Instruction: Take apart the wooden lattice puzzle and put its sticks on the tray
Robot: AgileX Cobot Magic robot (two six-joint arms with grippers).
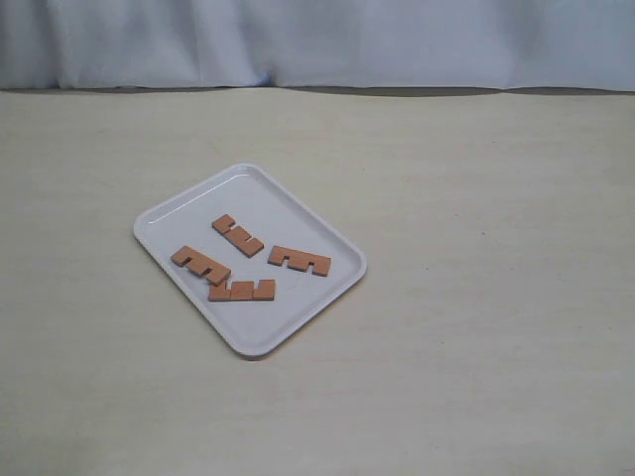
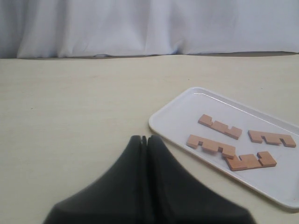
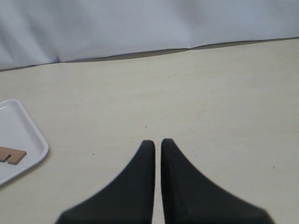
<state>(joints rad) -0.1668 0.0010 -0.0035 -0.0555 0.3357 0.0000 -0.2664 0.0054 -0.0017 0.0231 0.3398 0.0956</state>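
No interlocked lattice shows; its reddish-brown notched sticks lie apart, flat on the white tray. One stick lies toward the tray's middle, another to its right. A third and a fourth touch at their ends near the front rim. In the left wrist view my left gripper is shut and empty, over the table beside the tray and short of the nearest stick. My right gripper is shut with a hairline gap, empty, away from the tray. Neither gripper shows in the exterior view.
The beige table spreads around the tray on every side. A white curtain hangs along the table's far edge. One stick end shows at the edge of the right wrist view.
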